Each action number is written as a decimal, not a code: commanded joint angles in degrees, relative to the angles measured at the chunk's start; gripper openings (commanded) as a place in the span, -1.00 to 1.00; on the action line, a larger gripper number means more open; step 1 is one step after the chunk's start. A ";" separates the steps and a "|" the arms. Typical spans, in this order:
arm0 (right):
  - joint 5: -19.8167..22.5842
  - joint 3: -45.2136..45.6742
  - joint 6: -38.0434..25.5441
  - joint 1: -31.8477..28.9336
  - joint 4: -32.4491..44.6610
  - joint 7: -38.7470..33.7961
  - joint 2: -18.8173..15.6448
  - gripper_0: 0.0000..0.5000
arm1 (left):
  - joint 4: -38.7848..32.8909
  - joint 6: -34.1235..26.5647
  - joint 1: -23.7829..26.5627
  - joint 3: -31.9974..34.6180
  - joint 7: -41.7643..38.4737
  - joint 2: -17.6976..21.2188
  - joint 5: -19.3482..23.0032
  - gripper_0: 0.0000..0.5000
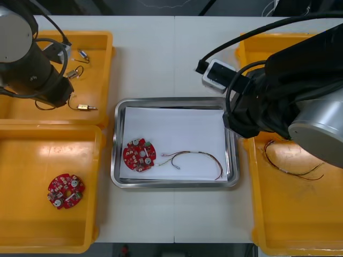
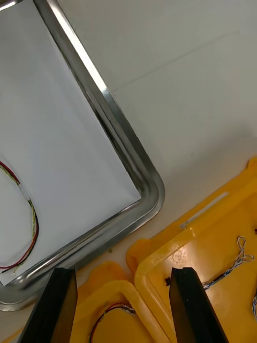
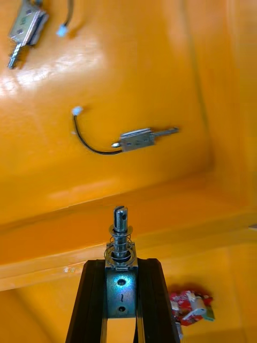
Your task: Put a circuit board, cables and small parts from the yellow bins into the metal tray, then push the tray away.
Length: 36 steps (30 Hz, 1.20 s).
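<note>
Between my left fingers (image 3: 92, 289) sits a small metal part (image 3: 122, 241). The fingers are closed tight on its bracket, and its pin and spring stick out past the tips. Seen from the front, this hand hangs to the left of the metal tray (image 1: 174, 101), near its far-left corner, above the far yellow bin (image 1: 102, 69) on that side. Three more small metal parts (image 3: 140, 139) lie loose on that bin's floor. The closest one trails a short black lead.

My right fingers (image 2: 56, 300) stand wide apart and hold nothing. They are just off the tray's right side, above the rims of the right-hand bins (image 2: 160, 257). A twisted blue and white cable (image 2: 230, 270) lies in one of those bins, and a dark cable (image 1: 292, 166) lies in the other.

The tray is white inside. A round red circuit board (image 1: 139, 155) rests near its left wall, with a red and yellow cable (image 1: 195, 158) just beside it. A second circuit board (image 1: 65, 190) lies in the near bin (image 1: 21, 225) to the tray's left. The tray stands on the counter (image 1: 177, 59).
</note>
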<state>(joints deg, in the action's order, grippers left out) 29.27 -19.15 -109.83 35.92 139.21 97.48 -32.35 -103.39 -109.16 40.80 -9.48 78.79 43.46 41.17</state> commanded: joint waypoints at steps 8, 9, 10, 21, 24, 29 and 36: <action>5.80 15.98 -0.17 -3.22 0.98 -10.73 -7.90 1.00 | -10.60 -0.84 2.09 -4.76 -18.59 -8.39 -4.35 -1.00; 6.24 17.65 -0.17 -3.75 0.63 -10.73 -8.43 1.00 | -10.86 -0.84 2.35 -5.72 -19.82 -9.18 -5.05 -0.99; 6.50 18.36 -0.17 -4.10 0.45 -10.73 -8.78 1.00 | -10.95 -0.84 2.44 -6.16 -20.26 -9.54 -5.40 -1.00; 14.06 32.77 -0.17 -4.72 -9.83 -10.73 -13.62 1.00 | -9.81 -0.84 3.15 -15.57 -27.12 -16.30 -13.57 -1.00; 13.97 35.14 -0.17 -4.72 -12.55 -10.73 -14.76 1.00 | -8.40 -0.26 3.06 -17.50 -27.73 -17.18 -14.36 -0.99; 11.86 37.08 -0.17 -4.89 -16.77 -10.64 -16.16 1.00 | -4.89 2.99 3.15 -21.10 -28.96 -17.53 -16.65 -1.00; 7.03 38.83 -0.17 -4.98 -22.31 -11.08 -17.13 1.00 | 0.30 9.05 3.06 -23.74 -30.37 -17.62 -17.70 -0.99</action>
<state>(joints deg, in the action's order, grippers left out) 38.05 17.16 -109.85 31.35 118.00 88.76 -47.01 -104.10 -102.44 41.39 -31.98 52.76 26.91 24.37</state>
